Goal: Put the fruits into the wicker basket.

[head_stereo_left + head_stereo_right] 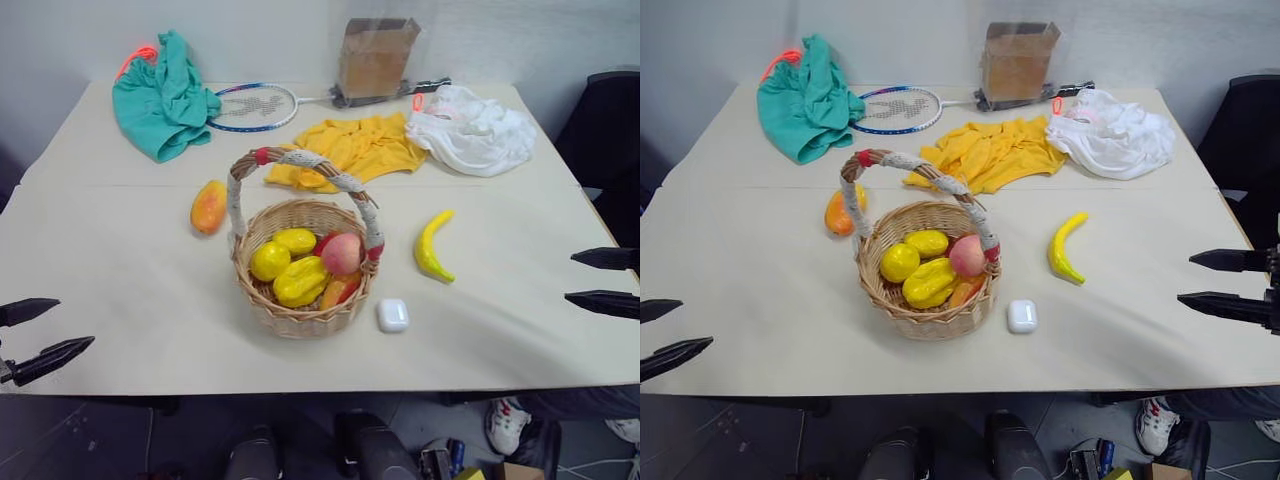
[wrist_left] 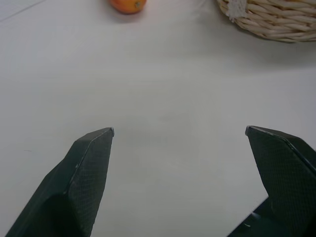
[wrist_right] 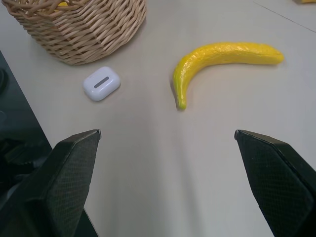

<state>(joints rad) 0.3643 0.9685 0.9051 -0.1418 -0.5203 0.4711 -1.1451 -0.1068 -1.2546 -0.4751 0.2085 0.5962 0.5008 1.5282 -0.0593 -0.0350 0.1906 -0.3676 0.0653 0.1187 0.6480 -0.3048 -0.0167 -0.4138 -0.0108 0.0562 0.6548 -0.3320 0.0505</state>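
Note:
The wicker basket (image 1: 300, 300) stands mid-table with its tall corded handle (image 1: 300, 160) arching over it. Inside lie several yellow fruits and a pink-red one. An orange-yellow mango (image 1: 208, 206) lies on the table just left of the basket, and its end shows in the left wrist view (image 2: 128, 5). A curved yellow banana (image 1: 432, 246) lies to the basket's right, also seen in the right wrist view (image 3: 222, 59). My left gripper (image 1: 25, 335) hovers open at the table's front left edge. My right gripper (image 1: 605, 280) hovers open at the right edge, with the banana beyond it. Neither holds anything.
A small white rounded case (image 1: 392, 315) sits by the basket's front right. At the back lie a teal cloth (image 1: 165, 95), a badminton racket (image 1: 255, 107), a yellow cloth (image 1: 350, 148), a white cloth (image 1: 472, 130) and a brown cardboard box (image 1: 375, 55). A dark chair (image 1: 610, 130) stands at the right.

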